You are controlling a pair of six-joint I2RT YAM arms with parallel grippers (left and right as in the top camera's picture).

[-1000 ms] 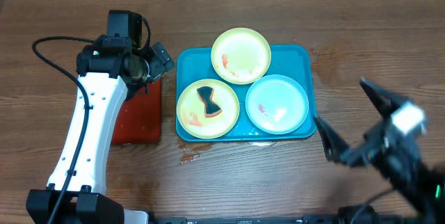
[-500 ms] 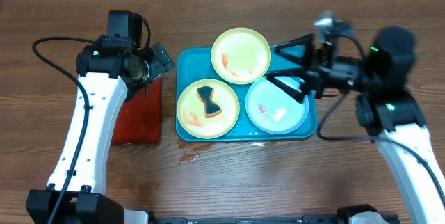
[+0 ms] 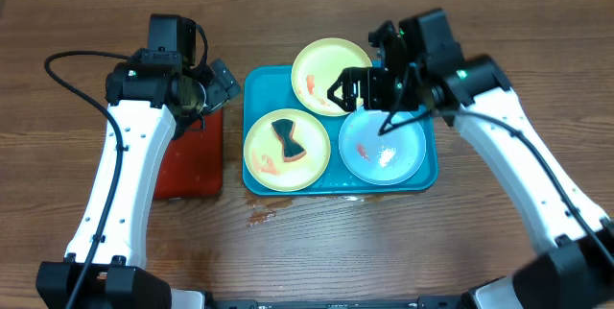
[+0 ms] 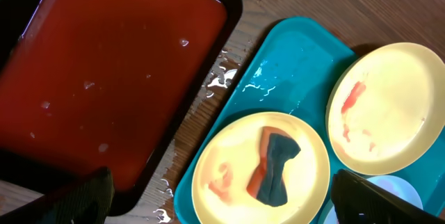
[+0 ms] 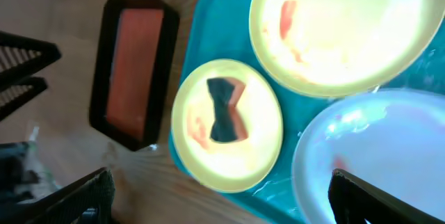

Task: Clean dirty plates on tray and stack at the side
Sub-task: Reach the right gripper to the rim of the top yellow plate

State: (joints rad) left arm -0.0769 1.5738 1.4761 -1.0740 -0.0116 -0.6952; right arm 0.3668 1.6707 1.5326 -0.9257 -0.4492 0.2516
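The turquoise tray (image 3: pixel 259 88) holds three plates. A yellow-green plate (image 3: pixel 332 77) with red-orange smears lies at its far side. Another yellow-green plate (image 3: pixel 312 160) at front left carries a dark blue and orange sponge (image 3: pixel 288 139). A light blue plate (image 3: pixel 383 144) with a faint smear sits at front right. My right gripper (image 3: pixel 369 106) hangs open above the gap between the far plate and the blue plate, holding nothing. My left gripper (image 3: pixel 216 83) is open over the far right corner of the red tray. From the left wrist, the sponge (image 4: pixel 274 168) lies between the open fingers.
A smaller red tray (image 3: pixel 187 165) with a black rim lies left of the turquoise tray. Water drops (image 3: pixel 264 216) sit on the wooden table by the tray's front left corner. The table's far edge runs along the top of the overhead view.
My right arm has swung in from the table's front right and now reaches over the turquoise tray. The left arm, the plates and the sponge have not moved.
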